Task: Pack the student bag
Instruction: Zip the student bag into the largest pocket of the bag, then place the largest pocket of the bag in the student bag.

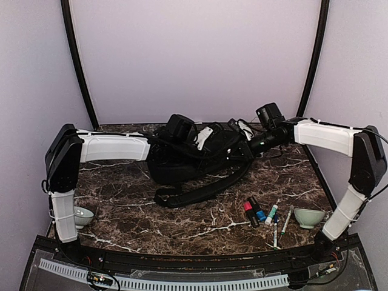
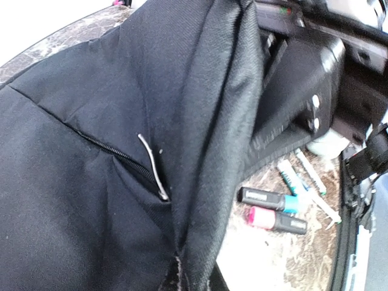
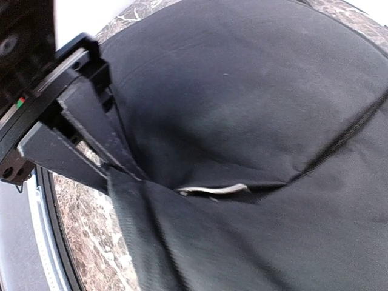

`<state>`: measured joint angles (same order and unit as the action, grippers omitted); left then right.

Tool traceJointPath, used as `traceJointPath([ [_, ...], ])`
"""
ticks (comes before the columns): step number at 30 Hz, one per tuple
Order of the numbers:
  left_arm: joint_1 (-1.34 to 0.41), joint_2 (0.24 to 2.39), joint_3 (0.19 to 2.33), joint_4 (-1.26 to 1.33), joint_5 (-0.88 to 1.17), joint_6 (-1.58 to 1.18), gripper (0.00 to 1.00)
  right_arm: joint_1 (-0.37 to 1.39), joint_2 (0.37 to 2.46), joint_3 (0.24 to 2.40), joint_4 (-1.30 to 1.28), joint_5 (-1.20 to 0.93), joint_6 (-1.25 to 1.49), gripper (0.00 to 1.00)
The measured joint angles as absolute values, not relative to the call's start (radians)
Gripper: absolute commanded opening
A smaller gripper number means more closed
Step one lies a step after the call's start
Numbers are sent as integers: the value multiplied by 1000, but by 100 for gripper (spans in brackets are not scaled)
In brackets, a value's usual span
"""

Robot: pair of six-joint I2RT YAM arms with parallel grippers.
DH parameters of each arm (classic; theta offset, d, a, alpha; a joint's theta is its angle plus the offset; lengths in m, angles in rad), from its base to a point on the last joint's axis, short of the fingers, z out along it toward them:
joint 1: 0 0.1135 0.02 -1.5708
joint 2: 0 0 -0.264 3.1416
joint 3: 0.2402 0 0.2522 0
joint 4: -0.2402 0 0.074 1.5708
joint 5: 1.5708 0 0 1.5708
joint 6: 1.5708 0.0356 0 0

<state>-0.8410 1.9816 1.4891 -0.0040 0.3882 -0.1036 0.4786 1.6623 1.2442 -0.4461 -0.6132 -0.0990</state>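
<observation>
Dark veined marble surface (image 1: 151,227), seen from above, with both arms mounted at its near edge. The black backpack (image 1: 182,160) lies at the middle of the surface towards the far side. One shoulder strap (image 1: 200,193) curls out over the stone on the near side.

The left arm (image 1: 115,147) and the right arm (image 1: 324,136) reach inward from either side and meet over the top of the backpack. In the right wrist view, the left hand (image 3: 118,171) is closed, its two fingers pinching a raised ridge of the backpack's fabric. The right hand (image 1: 239,144) sits against the backpack, just beside the left one. Its fingertips are hidden behind the lifted fabric, so whether it grips cannot be told.

One pale bowl (image 1: 83,215) stands by the left arm's base and a second bowl (image 1: 309,217) by the right arm's base.

Near the second bowl lie a pink-capped marker (image 1: 248,213) and a blue-capped marker (image 1: 259,212), touching side by side. A green-capped marker (image 1: 271,213) and two thin pens (image 1: 287,219) lie just beside them.

A metal zipper pull (image 2: 153,167) lies on the backpack beside the pinched ridge.
</observation>
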Motion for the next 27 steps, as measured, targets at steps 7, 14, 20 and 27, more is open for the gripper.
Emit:
traceJointPath([
  [7,-843,1929,1416,-26,313,-70,0,414,1662,1230,-472,-641,-126,0],
  [14,-827,1853,1320,-93,262,-23,0,337,1664,1179,-472,-609,-141,0],
  [20,-804,1771,1229,-143,211,30,0,268,1686,1123,-466,-559,-167,0],
  [27,-799,1748,1171,-119,240,38,67,300,1682,1045,-432,-611,-191,11],
])
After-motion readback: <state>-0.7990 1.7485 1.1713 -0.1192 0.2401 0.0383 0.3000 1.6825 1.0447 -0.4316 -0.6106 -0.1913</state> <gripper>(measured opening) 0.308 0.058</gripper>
